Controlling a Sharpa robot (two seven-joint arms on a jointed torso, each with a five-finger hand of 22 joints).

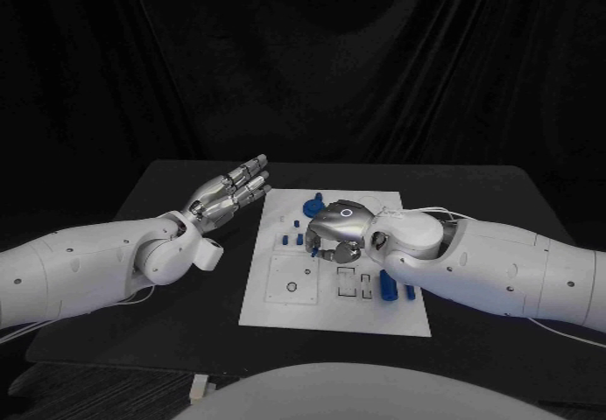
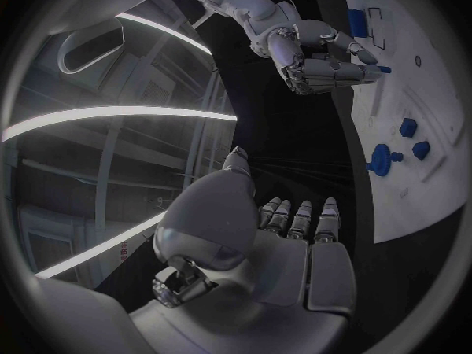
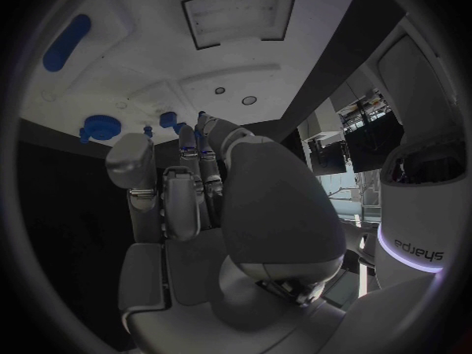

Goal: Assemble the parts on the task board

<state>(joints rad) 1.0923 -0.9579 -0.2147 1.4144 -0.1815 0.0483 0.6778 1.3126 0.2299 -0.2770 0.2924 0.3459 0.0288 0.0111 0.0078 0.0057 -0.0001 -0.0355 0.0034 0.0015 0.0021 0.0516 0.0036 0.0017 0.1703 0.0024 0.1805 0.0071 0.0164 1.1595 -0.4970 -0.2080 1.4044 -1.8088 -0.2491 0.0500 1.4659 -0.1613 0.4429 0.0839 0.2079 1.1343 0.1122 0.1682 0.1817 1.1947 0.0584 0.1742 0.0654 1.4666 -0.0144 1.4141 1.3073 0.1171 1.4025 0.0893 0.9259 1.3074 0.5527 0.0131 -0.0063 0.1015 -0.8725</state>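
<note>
— What does the surface look like?

— A black surface (image 1: 165, 315) with dark curtains (image 1: 379, 79) hanging behind it (folds run top to bottom). The white task board (image 1: 285, 306) lies in the middle, its long side running away from the robot.

— And the parts?

— Small blue pieces. A round blue gear-like part (image 2: 381, 159) and two small blue hex-shaped parts (image 2: 413, 138) sit near the board's far end; a long blue peg (image 1: 386, 285) lies near the near-right corner, beside some rectangular outlines (image 1: 355, 282).

— Where's the right hand?

— The right hand (image 1: 339, 229) is over the board's middle, palm down, fingers curled downward with the tips together at a small blue part (image 2: 384, 69). It appears pinched at the fingertips, though I cannot tell for certain how firm the hold is.

— The left?

— The left hand (image 1: 231, 194) hangs above the surface just left of the board, fingers straight and apart, holding nothing.
</note>
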